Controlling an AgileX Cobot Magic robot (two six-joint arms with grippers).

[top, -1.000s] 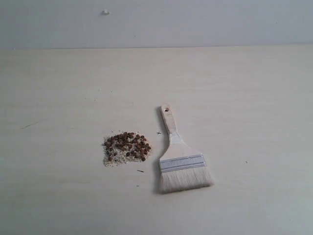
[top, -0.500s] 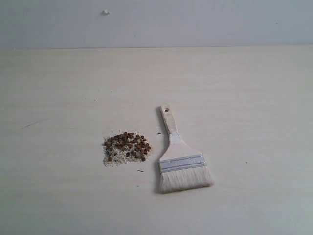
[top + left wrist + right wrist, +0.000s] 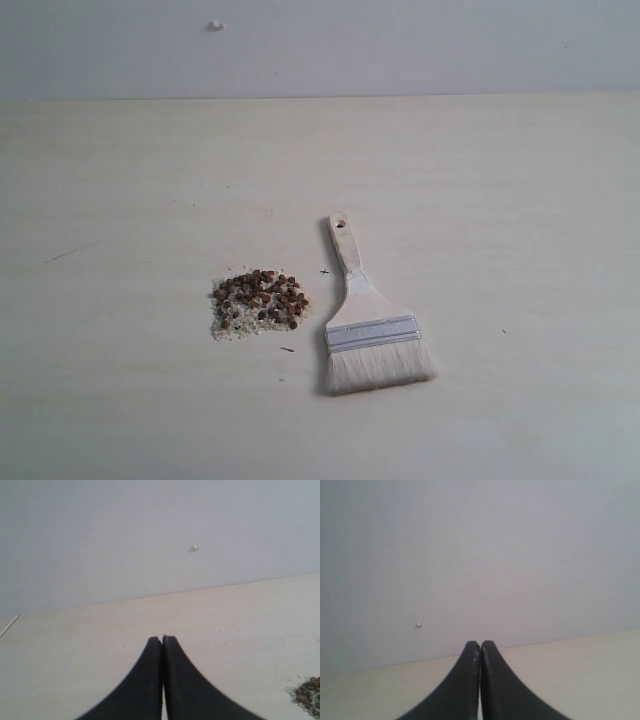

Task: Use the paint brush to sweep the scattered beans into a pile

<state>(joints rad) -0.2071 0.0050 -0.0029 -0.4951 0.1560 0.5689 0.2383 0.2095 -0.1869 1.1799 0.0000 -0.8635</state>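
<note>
Beside the pile (image 3: 258, 300), at three o'clock, the paint brush (image 3: 372, 330) is lying free, sweeping seemingly done; left gripper (image 3: 162, 639) and right gripper (image 3: 480, 642) are hanging clenched, empty.

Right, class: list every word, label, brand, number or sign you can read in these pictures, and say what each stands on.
"x": a tiny dark cross mark on the table, close beside the paint brush handle; possibly only a stray mark.
Nothing else: the brush's handle and ferrule show no readable print.
</note>
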